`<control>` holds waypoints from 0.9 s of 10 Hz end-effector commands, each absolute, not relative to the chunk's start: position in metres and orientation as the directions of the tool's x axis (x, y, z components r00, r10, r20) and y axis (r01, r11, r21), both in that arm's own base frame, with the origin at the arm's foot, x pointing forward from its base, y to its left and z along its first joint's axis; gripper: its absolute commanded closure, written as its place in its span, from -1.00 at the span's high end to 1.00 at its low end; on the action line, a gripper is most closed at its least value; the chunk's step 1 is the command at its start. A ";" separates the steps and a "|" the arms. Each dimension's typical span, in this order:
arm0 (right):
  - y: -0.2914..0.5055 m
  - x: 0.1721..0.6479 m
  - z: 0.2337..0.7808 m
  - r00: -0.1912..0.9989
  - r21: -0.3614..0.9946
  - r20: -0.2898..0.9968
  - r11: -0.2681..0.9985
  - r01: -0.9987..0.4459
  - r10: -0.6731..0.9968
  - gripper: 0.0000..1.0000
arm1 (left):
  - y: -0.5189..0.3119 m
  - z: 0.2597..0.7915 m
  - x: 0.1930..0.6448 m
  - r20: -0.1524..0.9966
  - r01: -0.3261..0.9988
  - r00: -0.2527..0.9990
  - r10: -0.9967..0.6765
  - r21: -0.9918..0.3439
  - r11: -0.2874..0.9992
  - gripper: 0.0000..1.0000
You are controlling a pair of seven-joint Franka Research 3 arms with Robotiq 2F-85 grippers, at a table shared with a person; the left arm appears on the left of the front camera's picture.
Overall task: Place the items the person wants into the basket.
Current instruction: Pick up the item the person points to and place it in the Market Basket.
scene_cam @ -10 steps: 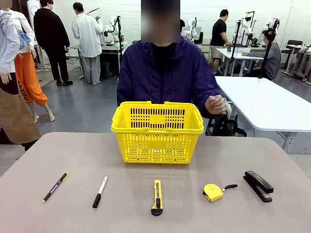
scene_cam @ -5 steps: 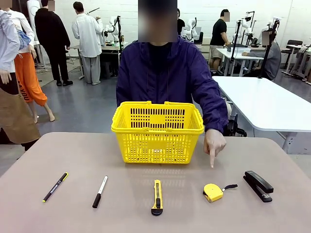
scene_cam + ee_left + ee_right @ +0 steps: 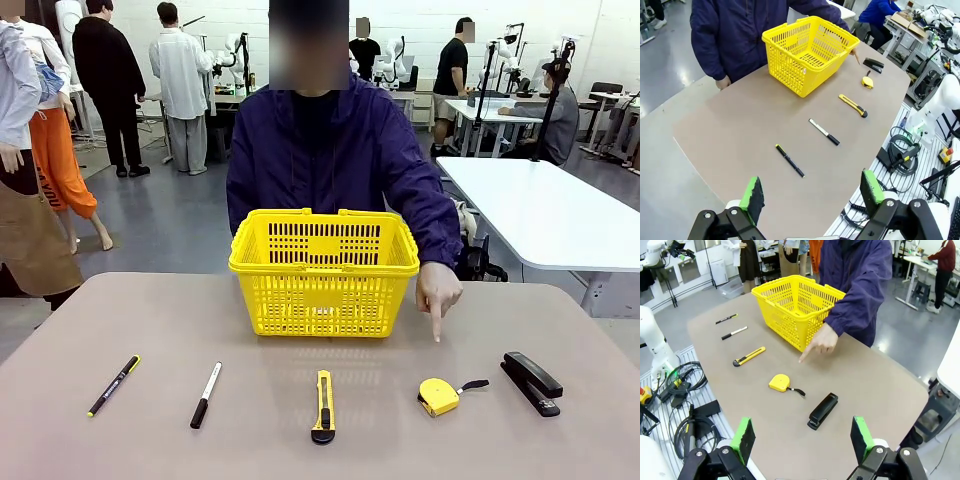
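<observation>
Inspecting tabletop (image 3: 150,320), found person's hand (image 3: 438,292) pointing toward tape measure (image 3: 438,397) at basket's (image 3: 323,262) 5 o'clock. Judged item-choosing step in hand. Found left pincer (image 3: 812,189) and right pincer (image 3: 802,435) apart, empty. Judged next move: right pincer astride tape measure.

Probably a robotics lab: white worktables (image 3: 545,215), a white-coated person (image 3: 186,75), cable bundles (image 3: 902,145) beside the table (image 3: 740,130).
</observation>
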State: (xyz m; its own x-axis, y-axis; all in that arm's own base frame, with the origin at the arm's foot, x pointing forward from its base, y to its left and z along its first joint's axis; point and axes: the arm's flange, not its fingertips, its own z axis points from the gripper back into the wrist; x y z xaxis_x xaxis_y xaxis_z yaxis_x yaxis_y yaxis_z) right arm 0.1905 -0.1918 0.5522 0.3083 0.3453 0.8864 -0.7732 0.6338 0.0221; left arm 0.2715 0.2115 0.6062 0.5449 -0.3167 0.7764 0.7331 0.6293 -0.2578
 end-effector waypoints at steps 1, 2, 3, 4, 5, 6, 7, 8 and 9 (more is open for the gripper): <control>-0.192 0.190 0.552 0.308 0.022 0.887 0.633 -0.774 0.345 1.00 | 0.214 0.609 0.272 0.789 0.747 0.525 -0.320 -0.247 0.617 1.00; -0.158 0.219 0.562 0.452 0.073 0.808 0.695 -0.715 0.379 1.00 | 0.214 0.609 0.272 0.789 0.747 0.525 -0.320 -0.247 0.617 1.00; -0.127 0.244 0.573 0.545 0.100 0.736 0.731 -0.675 0.402 1.00 | 0.214 0.609 0.272 0.789 0.747 0.525 -0.320 -0.247 0.617 1.00; -0.090 0.269 0.582 0.614 0.100 0.660 0.759 -0.644 0.434 1.00 | 0.214 0.609 0.272 0.789 0.747 0.525 -0.320 -0.247 0.617 1.00; -0.057 0.290 0.587 0.659 0.087 0.593 0.777 -0.624 0.463 1.00 | 0.214 0.609 0.272 0.789 0.747 0.525 -0.320 -0.247 0.617 1.00; -0.022 0.310 0.586 0.716 0.075 0.510 0.804 -0.590 0.477 1.00 | 0.214 0.609 0.272 0.789 0.747 0.525 -0.320 -0.247 0.617 1.00; 0.014 0.329 0.578 0.766 0.048 0.421 0.831 -0.554 0.486 1.00 | 0.214 0.609 0.272 0.789 0.747 0.525 -0.320 -0.247 0.617 1.00; 0.055 0.346 0.561 0.797 0.014 0.343 0.846 -0.533 0.497 1.00 | 0.214 0.609 0.272 0.789 0.747 0.525 -0.320 -0.247 0.617 1.00; 0.088 0.360 0.540 0.821 -0.011 0.302 0.863 -0.505 0.485 1.00 | 0.214 0.609 0.272 0.789 0.747 0.525 -0.320 -0.247 0.617 1.00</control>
State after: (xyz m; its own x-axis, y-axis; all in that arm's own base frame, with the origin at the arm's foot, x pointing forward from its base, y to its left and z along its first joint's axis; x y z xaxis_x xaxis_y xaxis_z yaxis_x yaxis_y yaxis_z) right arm 0.3411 0.0759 0.5432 0.7826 0.5052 0.3637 -0.5418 0.8405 -0.0018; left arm 0.2722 0.2118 0.6072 0.5467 -0.3204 0.7736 0.7323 0.6310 -0.2561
